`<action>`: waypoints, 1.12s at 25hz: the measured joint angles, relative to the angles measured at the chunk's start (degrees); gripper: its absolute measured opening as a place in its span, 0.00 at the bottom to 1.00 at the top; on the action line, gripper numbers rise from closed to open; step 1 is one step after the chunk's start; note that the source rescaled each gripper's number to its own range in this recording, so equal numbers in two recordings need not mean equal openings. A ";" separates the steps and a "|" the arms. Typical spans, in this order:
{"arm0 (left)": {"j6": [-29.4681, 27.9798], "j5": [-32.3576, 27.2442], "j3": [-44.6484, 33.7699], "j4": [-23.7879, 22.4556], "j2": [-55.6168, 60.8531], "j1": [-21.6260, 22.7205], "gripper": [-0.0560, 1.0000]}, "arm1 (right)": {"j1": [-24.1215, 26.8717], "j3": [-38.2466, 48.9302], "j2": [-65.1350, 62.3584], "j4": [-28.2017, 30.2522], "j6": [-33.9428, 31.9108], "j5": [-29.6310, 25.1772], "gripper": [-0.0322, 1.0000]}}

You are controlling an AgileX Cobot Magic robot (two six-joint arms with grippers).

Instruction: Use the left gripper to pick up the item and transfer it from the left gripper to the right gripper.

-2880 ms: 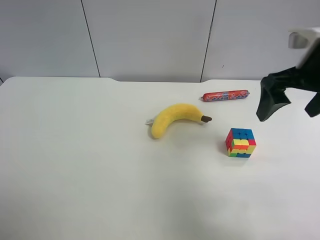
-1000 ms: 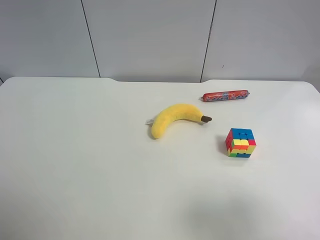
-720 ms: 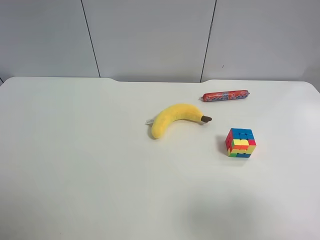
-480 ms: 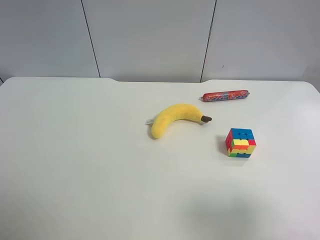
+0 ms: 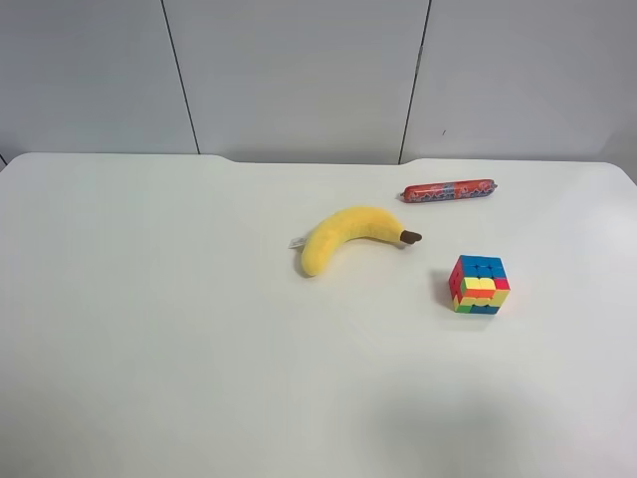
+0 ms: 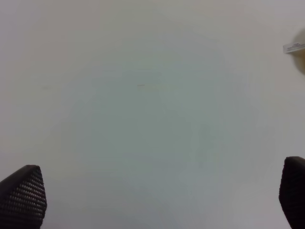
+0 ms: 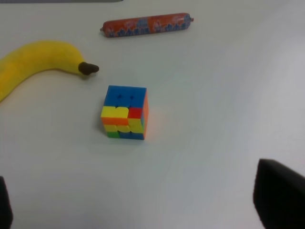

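Banana, sausage, cube, table

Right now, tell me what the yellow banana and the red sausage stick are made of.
Yellow banana: likely plush fabric; matte, soft-looking skin and a white sewn-in tag at one end. Red sausage stick: apparently glossy plastic film casing, printed, pinched at both ends.

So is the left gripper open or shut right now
Open. In the left wrist view the left gripper has one fingertip at each lower corner, far apart, with only bare table between them and nothing held.
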State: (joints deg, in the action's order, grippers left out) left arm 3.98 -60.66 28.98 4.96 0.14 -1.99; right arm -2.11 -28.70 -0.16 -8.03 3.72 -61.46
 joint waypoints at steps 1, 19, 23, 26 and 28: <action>0.00 0.00 0.00 0.00 0.00 0.00 0.98 | 0.00 0.00 0.00 0.52 0.00 0.00 1.00; 0.00 0.00 0.00 0.00 0.00 0.00 0.98 | 0.00 0.00 0.00 1.52 0.00 0.00 1.00; 0.00 0.00 0.00 0.00 0.00 0.00 0.98 | 0.00 0.00 0.00 1.52 0.00 0.00 1.00; -0.01 0.00 0.00 0.00 0.00 0.00 0.98 | 0.00 0.00 0.00 1.52 0.00 0.00 1.00; -0.01 0.00 0.00 0.00 0.00 0.00 0.98 | 0.00 0.00 0.00 1.52 0.00 0.00 1.00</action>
State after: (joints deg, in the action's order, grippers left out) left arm 3.97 -60.66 28.98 4.96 0.14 -1.99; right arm -2.11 -28.70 -0.16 -6.51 3.72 -61.46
